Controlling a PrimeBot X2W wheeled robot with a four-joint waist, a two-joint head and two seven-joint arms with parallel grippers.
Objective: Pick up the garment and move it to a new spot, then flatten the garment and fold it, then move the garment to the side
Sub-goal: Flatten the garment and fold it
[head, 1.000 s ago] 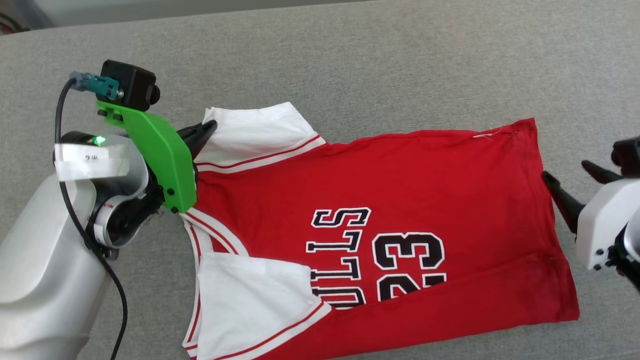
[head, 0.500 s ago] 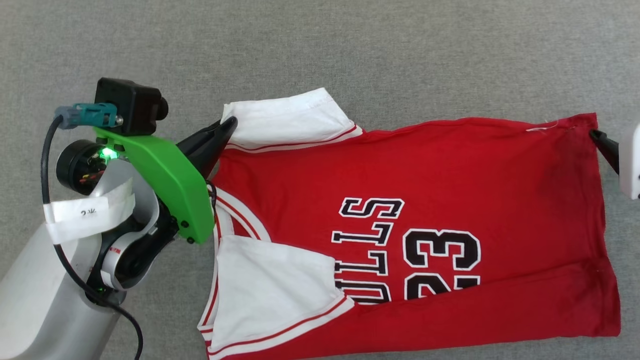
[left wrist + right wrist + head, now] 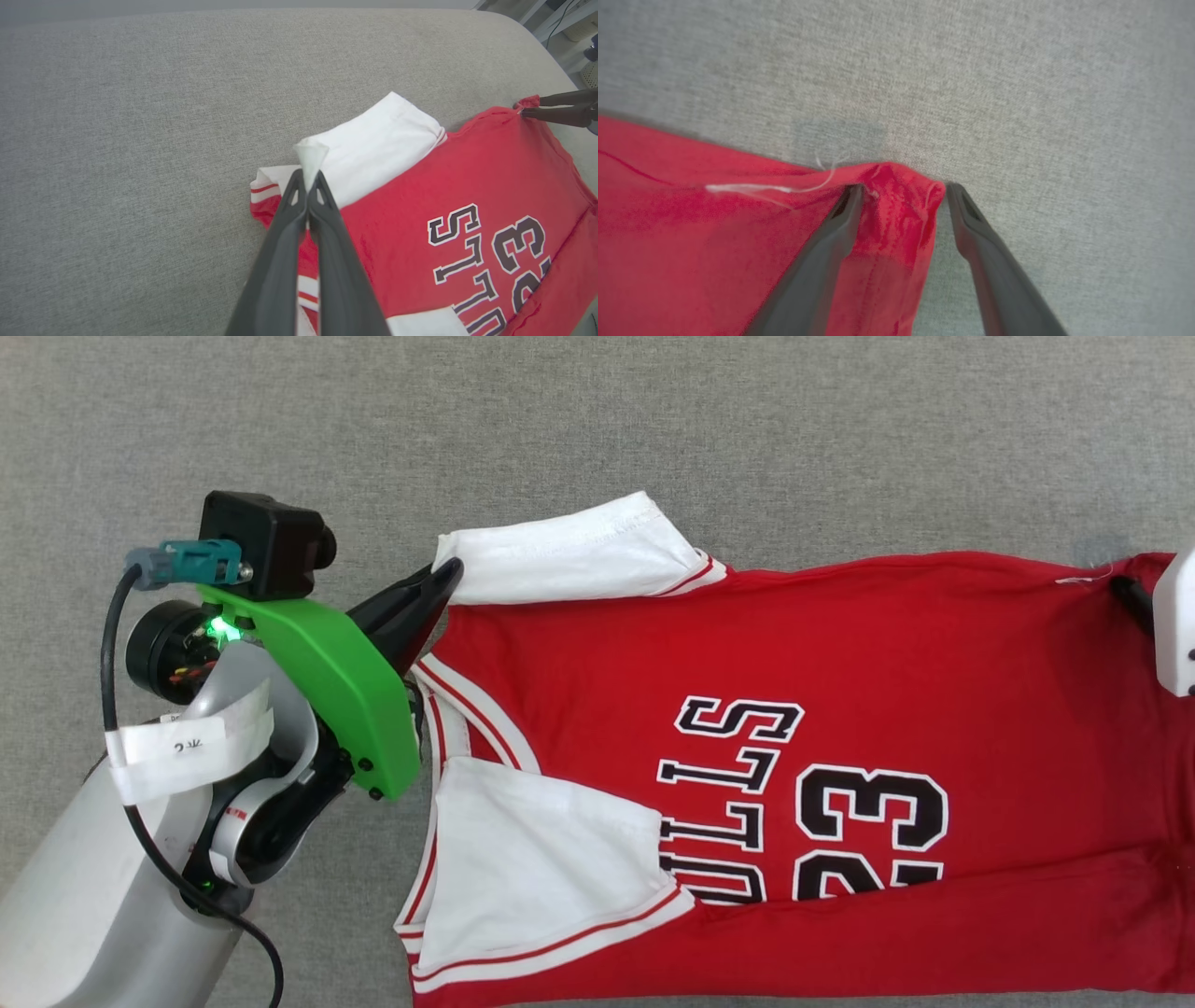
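Observation:
The garment [image 3: 840, 644], a red T-shirt with white sleeves and black lettering, lies spread on the grey cloth surface. My left gripper [image 3: 446, 571] is shut on the edge of the far white sleeve, and a tuft of white cloth stands up past its tips [image 3: 308, 175]. My right gripper [image 3: 903, 189] stands open astride the far corner of the red hem, one finger on the fabric and the other just beside it on the grey cloth. Its white housing and one dark finger [image 3: 1131, 597] sit at the right edge of the head view.
The grey upholstered surface [image 3: 653, 429] stretches all round the shirt. In the left wrist view its rounded edge [image 3: 546, 60] falls away at the far right, with floor and a cable beyond. A loose white thread [image 3: 752, 189] lies along the shirt's far side edge, near the hem.
The head camera has shifted. My right gripper has gone from beside the middle of the hem to its far corner. The left gripper keeps hold of the sleeve.

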